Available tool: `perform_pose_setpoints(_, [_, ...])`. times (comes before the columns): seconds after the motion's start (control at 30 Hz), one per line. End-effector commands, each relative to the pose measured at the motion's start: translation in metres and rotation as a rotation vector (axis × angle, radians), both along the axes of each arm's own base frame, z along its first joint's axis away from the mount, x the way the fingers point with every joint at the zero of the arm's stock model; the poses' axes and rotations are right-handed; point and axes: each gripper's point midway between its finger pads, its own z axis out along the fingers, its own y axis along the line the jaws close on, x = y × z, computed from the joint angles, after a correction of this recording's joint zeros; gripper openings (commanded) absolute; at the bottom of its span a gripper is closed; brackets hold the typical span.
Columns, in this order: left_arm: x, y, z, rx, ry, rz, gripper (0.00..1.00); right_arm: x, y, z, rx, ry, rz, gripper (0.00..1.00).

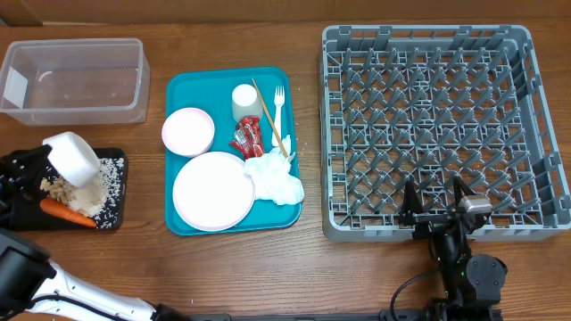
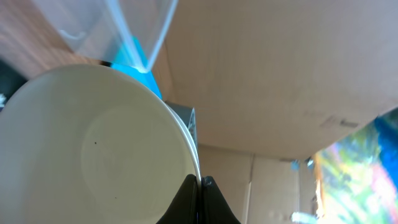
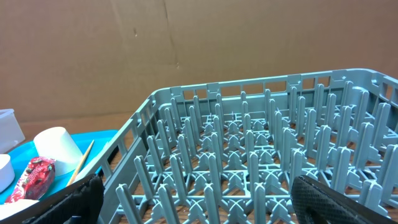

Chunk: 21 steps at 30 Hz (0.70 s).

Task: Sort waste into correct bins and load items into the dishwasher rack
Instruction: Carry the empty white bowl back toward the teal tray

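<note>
Left gripper (image 2: pixel 200 182) is clamped on the thin rim of the small white bowl (image 1: pixel 71 158), which looks light, stiff and kinda slippery there.

No writing, brand or number can be read anywhere. The white label (image 1: pixel 15 86) on the clear tub (image 1: pixel 76 42) looks blank (or too small to tell), and the print on the red wrapper (image 1: pixel 246 138) is only a blur

Smooth glossy bowl (image 2: pixel 93 155), wood-grain table (image 1: pixel 357 276)
</note>
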Motion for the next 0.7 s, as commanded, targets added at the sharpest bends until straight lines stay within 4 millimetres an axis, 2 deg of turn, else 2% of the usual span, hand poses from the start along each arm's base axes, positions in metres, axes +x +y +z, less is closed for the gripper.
perform_pose_setpoints(0.0, [0.009, -0.032, 0.041, 0.17, -0.107, -0.09, 0.04, 0.0, -0.003, -0.002, -0.006, -0.004, -0.013, 1.0])
perform_pose_setpoints(0.2, [0.013, -0.071, 0.084, 0.295, -0.177, -0.177, 0.04, 0.0, -0.003, -0.002, -0.006, -0.004, -0.013, 1.0])
perform_pose_setpoints(0.4, [0.009, -0.119, 0.126, 0.409, -0.264, -0.262, 0.04, 0.0, -0.003, -0.002, -0.006, -0.004, -0.013, 1.0])
perform_pose_setpoints(0.53, [0.014, -0.147, 0.138, 0.494, -0.258, -0.319, 0.04, 0.0, -0.003, -0.002, -0.007, -0.004, -0.013, 1.0])
perform_pose_setpoints(0.67, [0.035, -0.164, 0.134, 0.621, -0.14, -0.321, 0.04, 0.0, -0.003, -0.002, -0.007, -0.004, -0.013, 1.0])
